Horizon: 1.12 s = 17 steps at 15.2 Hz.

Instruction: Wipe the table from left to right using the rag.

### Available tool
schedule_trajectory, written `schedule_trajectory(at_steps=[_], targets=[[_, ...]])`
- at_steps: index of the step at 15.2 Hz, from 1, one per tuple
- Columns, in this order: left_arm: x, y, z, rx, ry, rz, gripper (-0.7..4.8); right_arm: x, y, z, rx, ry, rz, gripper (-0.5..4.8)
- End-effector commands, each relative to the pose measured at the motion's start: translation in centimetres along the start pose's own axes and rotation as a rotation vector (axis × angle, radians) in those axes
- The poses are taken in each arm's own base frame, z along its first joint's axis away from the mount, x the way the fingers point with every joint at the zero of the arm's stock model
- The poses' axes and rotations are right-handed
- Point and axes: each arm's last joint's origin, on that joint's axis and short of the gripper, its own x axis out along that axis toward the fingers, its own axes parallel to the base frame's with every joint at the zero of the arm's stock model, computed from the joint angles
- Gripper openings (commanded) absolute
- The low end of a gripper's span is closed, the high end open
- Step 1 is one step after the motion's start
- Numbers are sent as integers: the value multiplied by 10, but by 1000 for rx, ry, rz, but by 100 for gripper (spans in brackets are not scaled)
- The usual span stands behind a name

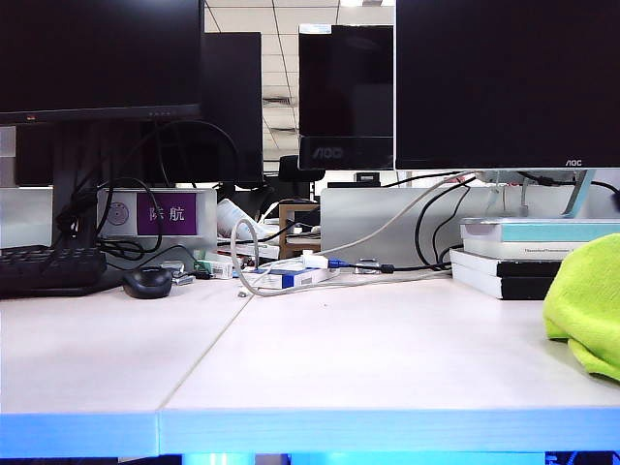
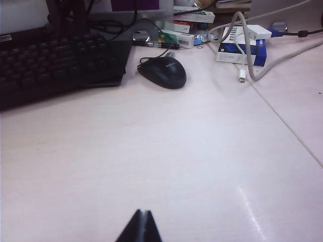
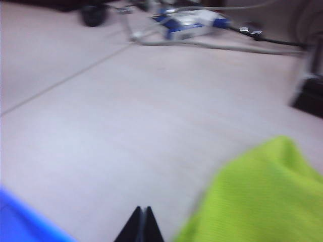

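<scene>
We find the rag (image 1: 586, 305) lying in a lump at the far right of the table (image 1: 320, 368), just in front of the stacked books (image 1: 523, 257), while the wipe has to begin at the left. Neither arm shows in the exterior view. Our left gripper (image 2: 141, 229) hovers over bare table near the black mouse (image 2: 162, 71) and keyboard (image 2: 50, 63), its fingers pressed together on nothing. Our right gripper (image 3: 141, 224) hangs beside the rag (image 3: 257, 199), also closed and empty, apparently not touching the cloth. As we judge it, the step in hand is fetching the rag: we should spread the right jaws first, come down on the thick middle of the lump, pinch firmly, and keep clear of the loose cables (image 1: 291, 281) at the back
</scene>
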Motion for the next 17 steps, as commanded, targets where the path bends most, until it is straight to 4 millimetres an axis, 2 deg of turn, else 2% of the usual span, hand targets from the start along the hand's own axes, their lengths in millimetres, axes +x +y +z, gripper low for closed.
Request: schedule_trajectory(at_steps=[1, 2, 6, 8, 9, 17], targets=[[0, 0, -2, 3, 11, -12, -4, 2, -15, 2, 49, -10, -222, -5], [0, 0, -2, 3, 11, -12, -4, 2, -24, 2, 77, -15, -294, -5], [0, -1, -2, 3, 11, -13, -4, 2, -40, 1, 130, -17, -340, -5], [0, -1, -2, 3, 11, -12, -4, 8, -50, -16, 165, -24, -323, -5], [0, 0, -2, 3, 11, -12, -4, 8, -54, -16, 148, -46, -341, -5], [0, 0, -2, 3, 11, -12, -4, 9, -56, -19, 150, -52, -385, -5]])
